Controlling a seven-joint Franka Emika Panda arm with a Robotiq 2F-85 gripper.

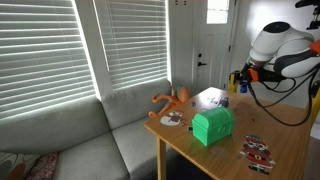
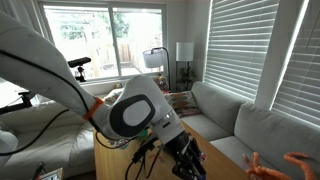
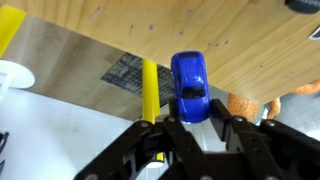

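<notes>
Glossy plastic car, wooden table

Room around the green box
Bare tabletop beyond lies free; orange toy and patterned cards flank it.

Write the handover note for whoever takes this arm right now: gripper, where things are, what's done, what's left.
Gripper: shut on the small glossy blue toy car, gripped at one end, with the rest sticking out ahead of the fingers.
Things: the car appears to hang clear above the light wooden table. An orange rubbery toy and a green box lie on that table.
Done: car grasped and off the table.
Left: car not yet set down, and the grip not yet released.
</notes>
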